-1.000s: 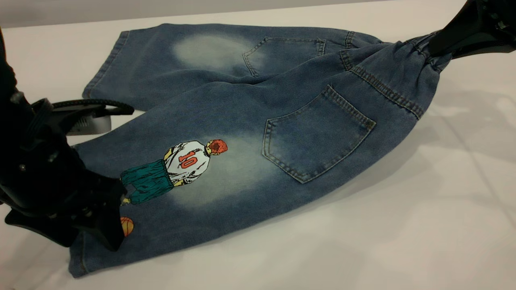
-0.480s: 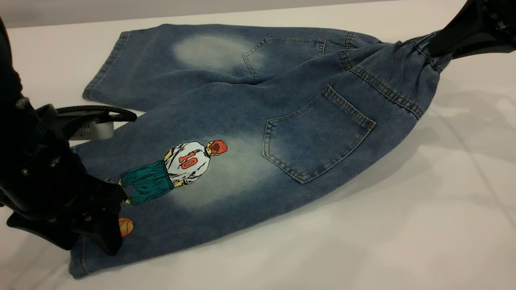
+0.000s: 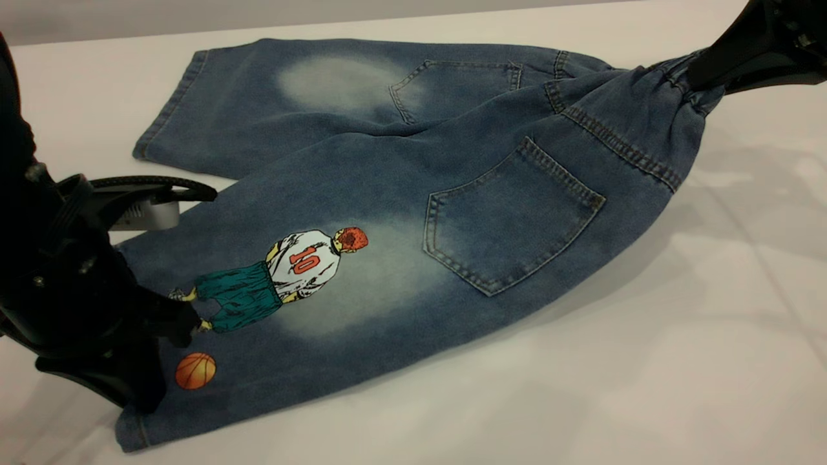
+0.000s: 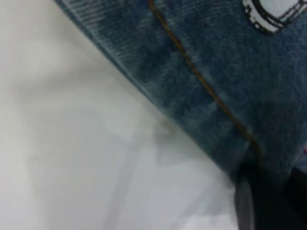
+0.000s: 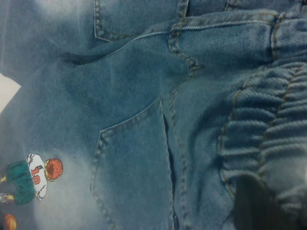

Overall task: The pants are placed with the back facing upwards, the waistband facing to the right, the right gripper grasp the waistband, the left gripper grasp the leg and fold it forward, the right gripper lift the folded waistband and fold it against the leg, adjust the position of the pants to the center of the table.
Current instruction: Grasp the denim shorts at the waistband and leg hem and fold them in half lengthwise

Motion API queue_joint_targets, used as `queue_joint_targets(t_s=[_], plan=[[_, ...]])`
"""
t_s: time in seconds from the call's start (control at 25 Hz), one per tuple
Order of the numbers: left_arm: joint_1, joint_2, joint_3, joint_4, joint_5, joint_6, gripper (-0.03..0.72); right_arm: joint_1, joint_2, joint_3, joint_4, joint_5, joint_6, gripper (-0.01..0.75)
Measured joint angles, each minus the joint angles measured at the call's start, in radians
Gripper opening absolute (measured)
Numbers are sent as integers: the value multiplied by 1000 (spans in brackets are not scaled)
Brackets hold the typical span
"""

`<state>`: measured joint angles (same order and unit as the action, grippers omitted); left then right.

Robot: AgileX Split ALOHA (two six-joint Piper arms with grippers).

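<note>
The pants [image 3: 387,168], blue denim shorts, lie back side up on the white table [image 3: 581,387]. Their gathered waistband [image 3: 678,84] points right and is raised off the surface, bunched in my shut right gripper [image 3: 701,81]. The right wrist view shows the ruched waistband [image 5: 268,129] running into that gripper [image 5: 261,201]. The leg [image 3: 291,303] with the "10" jersey player and orange ball lies nearest the front. My left gripper [image 3: 145,381] sits low at this leg's hem, beside the ball. The left wrist view shows the stitched hem [image 4: 192,81] leading into the left gripper [image 4: 271,196].
The plain leg [image 3: 245,103] lies flat toward the back of the table. A grey device with a black cable [image 3: 142,206] rides on the left arm above the printed leg. Bare table surface spreads in front of and to the right of the pants.
My left gripper has closed on the hem almost in place, uncovering the whole orange ball. The denim has shifted very slightly right. The right gripper has held still with the waistband.
</note>
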<state>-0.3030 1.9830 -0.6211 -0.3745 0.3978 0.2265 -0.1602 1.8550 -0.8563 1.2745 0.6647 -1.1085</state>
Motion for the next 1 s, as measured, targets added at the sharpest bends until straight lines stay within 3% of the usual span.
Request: queue_joint_targets(t_s=[0.36,0.64,1.0], plan=[[0,-18,-85,27,54,2,72,0,0,0,0,5,-3,36],[1,-110,-132,85,227,2,71,0,-9,0,0,10,-15,36],[1,-282,-132,88,258,1,71,0,-41,-45,1,37,-17,36]])
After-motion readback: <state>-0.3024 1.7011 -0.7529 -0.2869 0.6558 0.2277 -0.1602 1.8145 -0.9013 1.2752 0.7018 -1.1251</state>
